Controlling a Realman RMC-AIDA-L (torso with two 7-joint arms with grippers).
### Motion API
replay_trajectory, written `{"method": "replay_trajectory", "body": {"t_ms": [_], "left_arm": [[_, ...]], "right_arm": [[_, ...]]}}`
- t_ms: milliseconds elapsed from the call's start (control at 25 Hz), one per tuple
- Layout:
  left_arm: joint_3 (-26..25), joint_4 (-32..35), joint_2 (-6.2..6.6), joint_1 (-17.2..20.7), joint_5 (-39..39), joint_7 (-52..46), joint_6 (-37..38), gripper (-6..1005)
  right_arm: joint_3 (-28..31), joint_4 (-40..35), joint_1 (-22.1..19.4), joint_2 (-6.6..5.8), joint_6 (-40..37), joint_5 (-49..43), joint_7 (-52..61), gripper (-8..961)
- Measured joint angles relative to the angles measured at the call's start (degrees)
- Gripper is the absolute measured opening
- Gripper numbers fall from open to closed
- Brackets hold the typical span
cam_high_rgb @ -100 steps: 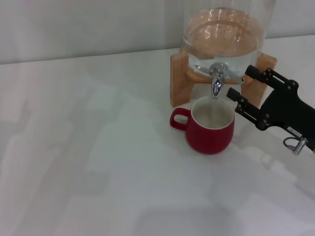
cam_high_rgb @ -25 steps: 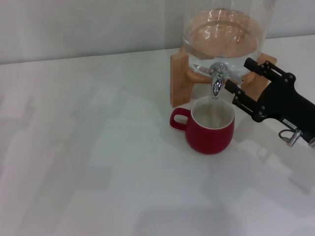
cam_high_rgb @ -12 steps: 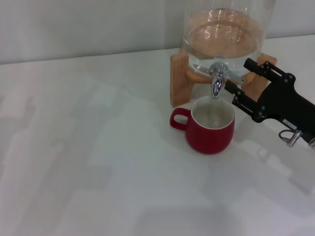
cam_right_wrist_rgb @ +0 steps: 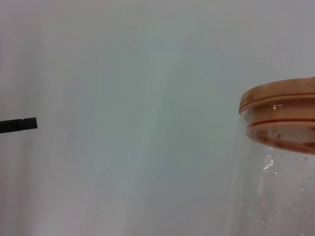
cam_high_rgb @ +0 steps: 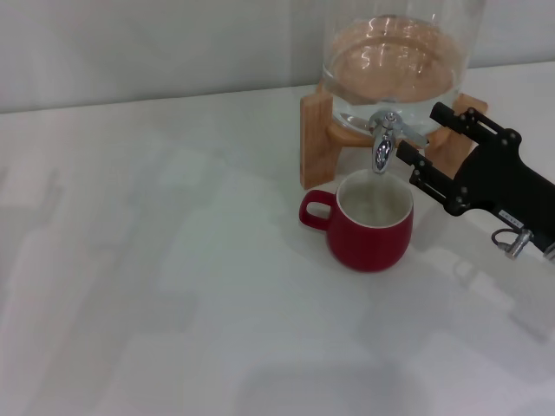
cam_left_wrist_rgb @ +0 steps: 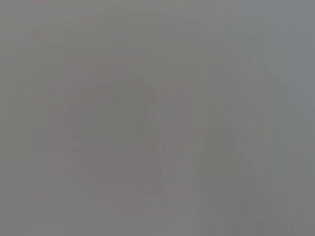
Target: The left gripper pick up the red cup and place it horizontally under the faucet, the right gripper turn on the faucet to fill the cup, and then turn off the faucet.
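Since four seconds ago the right gripper (cam_high_rgb: 420, 133) has shifted slightly level toward the faucet (cam_high_rgb: 382, 141); over the last half second it has barely shifted; its black wrist reaches in from the right, slim fingers (cam_high_rgb: 425, 178) spread apart, tips just beside the chrome spout; the red cup (cam_high_rgb: 368, 221) stands upright on the white table (cam_high_rgb: 173, 286) directly beneath, handle leftward; the glass dispenser (cam_high_rgb: 395, 61) sits on its wooden stand (cam_high_rgb: 317, 139).

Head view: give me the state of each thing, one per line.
red cup: upright on the table, under the spout, not held.
faucet: flow cannot be seen.
right gripper: open, fingers beside the faucet.
left gripper: out of view.
dispenser: on its wooden stand.
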Motion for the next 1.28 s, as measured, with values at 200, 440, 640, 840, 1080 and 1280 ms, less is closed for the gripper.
{"method": "replay_trajectory", "body": {"t_ms": [200, 440, 640, 840, 1080, 1280], "left_arm": [[0.00, 0.00, 0.00, -0.14, 0.00, 0.00, 0.00, 747], [0.00, 0.00, 0.00, -0.17, 0.00, 0.00, 0.00, 747], [0.00, 0.00, 0.00, -0.14, 0.00, 0.00, -0.01, 748], [0.00, 0.00, 0.00, -0.14, 0.00, -0.02, -0.01, 748], [0.03, 0.00, 0.00, -0.14, 0.00, -0.02, -0.01, 747], [0.09, 0.00, 0.00, -0.14, 0.00, -0.03, -0.13, 747]], "right_arm": [[0.00, 0.00, -0.03, 0.00, 0.00, 0.04, 0.00, 617], [0.00, 0.00, -0.03, 0.00, 0.00, 0.07, 0.00, 617], [0.00, 0.00, -0.07, 0.00, 0.00, 0.08, 0.00, 617], [0.00, 0.00, -0.19, 0.00, 0.01, 0.08, 0.00, 617], [0.00, 0.00, -0.20, 0.00, 0.12, 0.07, 0.00, 617], [0.00, 0.00, -0.29, 0.00, 0.16, 0.07, 0.00, 617]]}}
